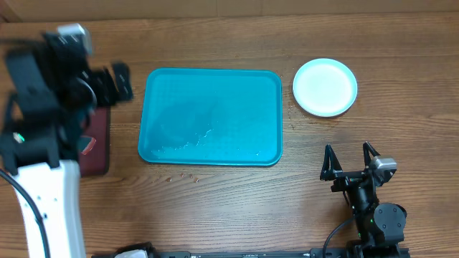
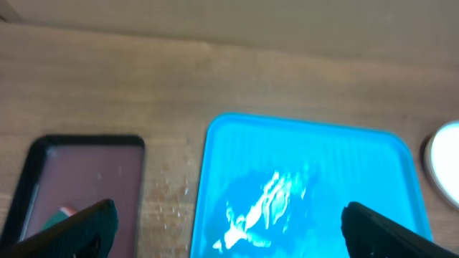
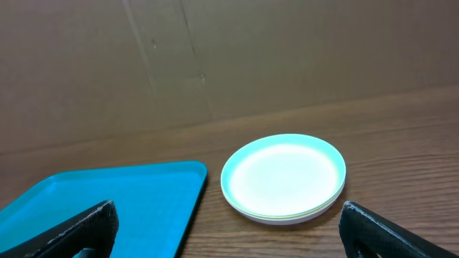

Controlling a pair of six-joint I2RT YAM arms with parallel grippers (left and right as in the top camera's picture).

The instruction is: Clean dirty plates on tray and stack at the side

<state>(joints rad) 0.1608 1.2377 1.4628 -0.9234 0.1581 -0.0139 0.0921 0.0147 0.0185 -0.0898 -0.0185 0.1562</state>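
Looks done to me: the large rectangular teal-blue plastic tray [image 1: 215, 93] holds only a wet sheen and sits just ahead of the left gripper [image 2: 228, 211], whose fingers are spread wide and carry nothing. The round shallow plastic plates [image 3: 283, 175] are stacked on the wooden table [image 1: 229, 208], white one on top, straight ahead of the right gripper [image 3: 228, 209] and beside the tray. Right fingers are also spread and empty. The small dark maroon tray [image 2: 86, 172] is below-left of the left gripper. I judge the right arm is held back so the stack isn't bumped.
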